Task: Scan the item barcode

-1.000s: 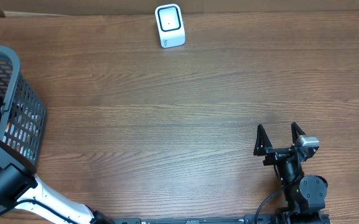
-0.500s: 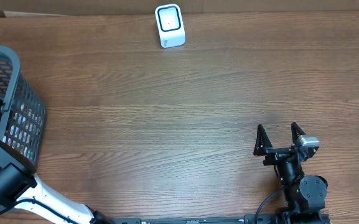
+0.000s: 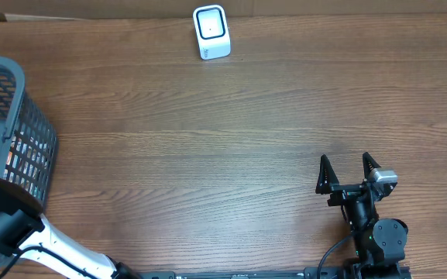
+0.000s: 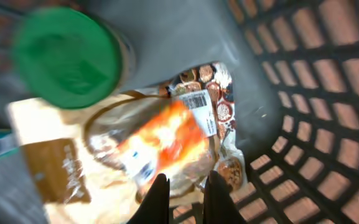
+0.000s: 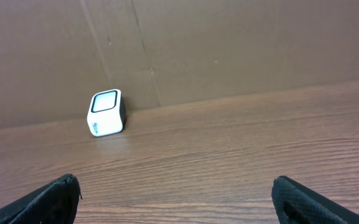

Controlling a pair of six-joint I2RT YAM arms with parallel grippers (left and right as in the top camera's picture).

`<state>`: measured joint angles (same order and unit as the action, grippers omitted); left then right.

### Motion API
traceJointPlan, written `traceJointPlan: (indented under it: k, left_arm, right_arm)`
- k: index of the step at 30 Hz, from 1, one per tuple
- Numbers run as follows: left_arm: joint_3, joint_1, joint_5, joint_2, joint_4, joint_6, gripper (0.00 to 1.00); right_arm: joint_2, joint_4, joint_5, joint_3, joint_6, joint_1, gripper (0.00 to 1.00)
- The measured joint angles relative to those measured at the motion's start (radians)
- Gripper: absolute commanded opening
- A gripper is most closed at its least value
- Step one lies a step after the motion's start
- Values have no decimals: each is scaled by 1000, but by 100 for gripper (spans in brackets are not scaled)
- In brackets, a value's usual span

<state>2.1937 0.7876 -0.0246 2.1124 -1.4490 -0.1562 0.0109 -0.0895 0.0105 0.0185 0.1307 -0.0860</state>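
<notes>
Down in the mesh basket (image 4: 303,93) with the left hand (image 4: 185,196), pinched together on nothing above the orange-labelled packet (image 4: 167,140) (barcode sticker showing, view blurred). Just beside it, a green-lidded jar (image 4: 67,56). Over by the near edge of the bench (image 3: 208,155), right hand (image 3: 345,158) with fingers spread wide apart. Well away at the far edge, white scanner (image 3: 211,31).

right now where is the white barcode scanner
In the overhead view the white box-shaped scanner stands at the far edge of the wooden table, slightly left of centre, beside the brown cardboard wall.
</notes>
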Motion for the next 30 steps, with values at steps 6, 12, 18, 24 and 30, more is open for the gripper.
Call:
traceJointPlan:
  k: [6, 12, 18, 24, 30]
  left_arm:
    - [19, 0, 16, -50, -13, -26, 9]
    - [-3, 0, 25, -63, -29, 7, 39]
    - [-184, 0, 23, -68, 83, 73, 49]
    - [-369, 0, 15, -68, 225, 127, 58]
    - [-481, 0, 14, -68, 362, 139, 64]
  right_arm:
    - [0, 0, 0, 0, 0, 0, 100]
    - [0, 0, 0, 0, 0, 0, 100]
    - [0, 0, 0, 0, 0, 0, 100]
    - [0, 0, 0, 0, 0, 0, 100]
    - [0, -1, 0, 0, 0, 0, 100]
